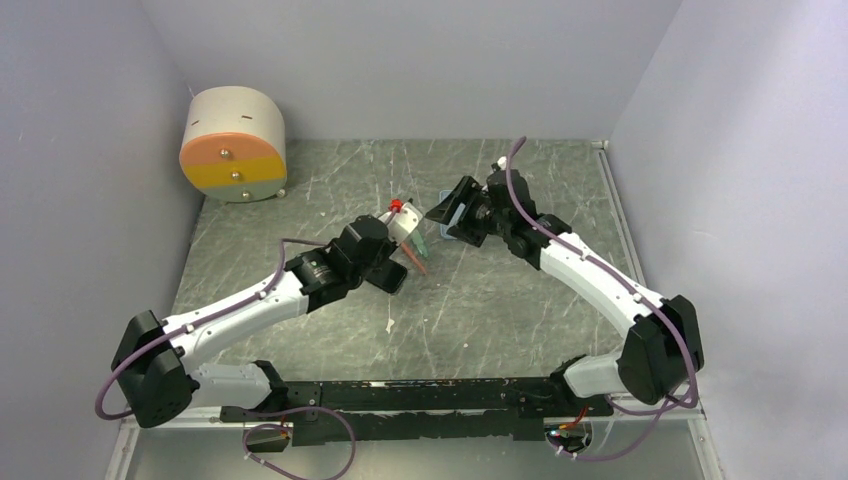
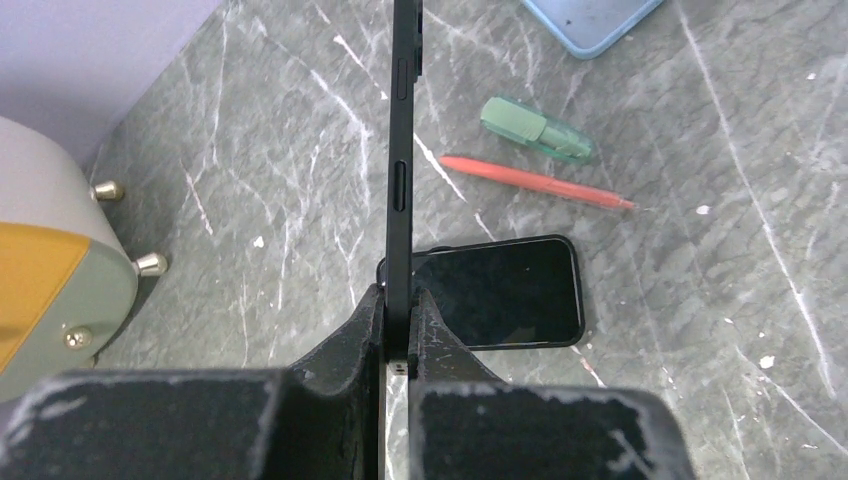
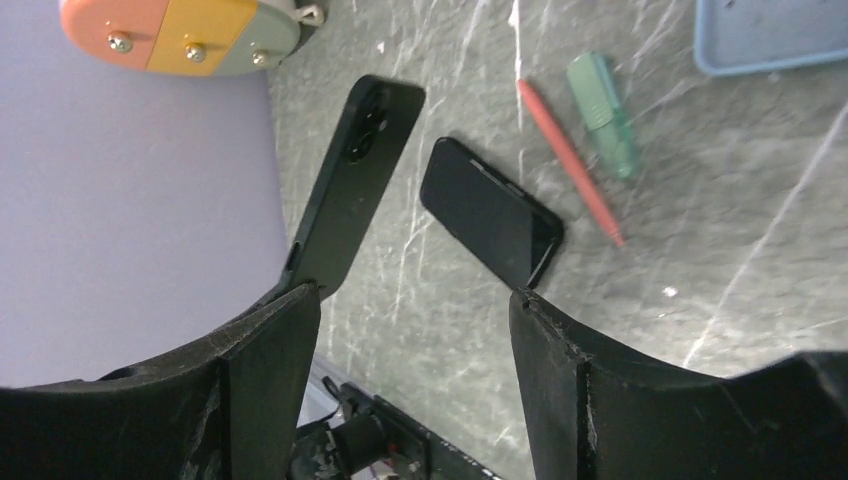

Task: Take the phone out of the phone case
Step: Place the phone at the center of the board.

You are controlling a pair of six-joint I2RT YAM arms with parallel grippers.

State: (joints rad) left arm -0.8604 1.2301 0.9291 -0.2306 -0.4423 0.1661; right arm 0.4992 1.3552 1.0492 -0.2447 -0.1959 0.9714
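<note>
My left gripper (image 2: 398,295) is shut on the bottom edge of the black phone case (image 2: 402,150) and holds it upright and edge-on above the table. The case also shows in the right wrist view (image 3: 352,190), camera cut-out at its top. The black phone (image 2: 505,292) lies flat, screen up, on the table right behind the case, out of it; it also shows in the right wrist view (image 3: 490,212) and the top view (image 1: 388,280). My right gripper (image 3: 415,300) is open and empty, raised above the table to the right of the left gripper (image 1: 385,250).
A red pen (image 2: 535,180) and a green capped marker (image 2: 537,132) lie just beyond the phone. A light blue flat tray (image 2: 590,20) lies farther back, under my right gripper (image 1: 447,215). A grey drum with an orange and yellow face (image 1: 233,145) stands at the back left.
</note>
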